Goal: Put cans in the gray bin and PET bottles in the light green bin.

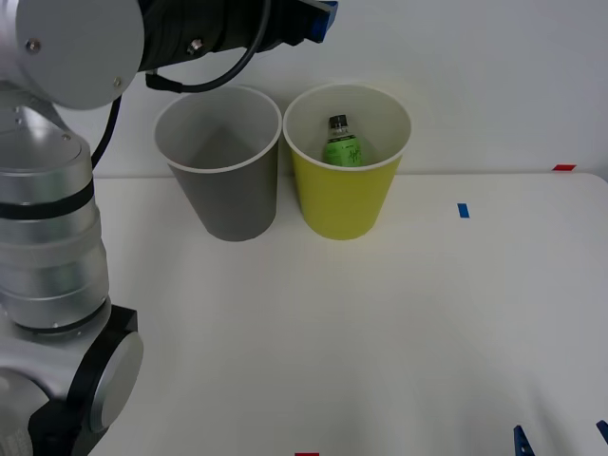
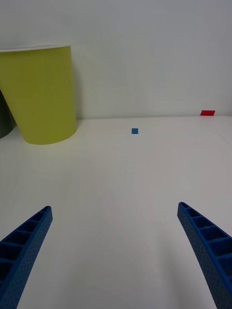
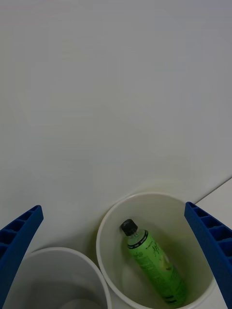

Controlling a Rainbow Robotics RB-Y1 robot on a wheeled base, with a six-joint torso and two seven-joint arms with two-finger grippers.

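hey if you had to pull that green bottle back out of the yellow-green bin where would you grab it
Probably by the neck just under the black cap, coming straight down from above. The PET bottle leans cap-up inside the tall light green bin, whose walls block any side approach.

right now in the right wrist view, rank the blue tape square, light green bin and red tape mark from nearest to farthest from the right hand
Measured from the open right hand, low over the table:
1. Blue tape square, on the table straight ahead of the fingers.
2. Light green bin, standing off toward the robot's left.
3. Red tape mark, at the table's far edge by the wall.
The first two are fairly close to call.
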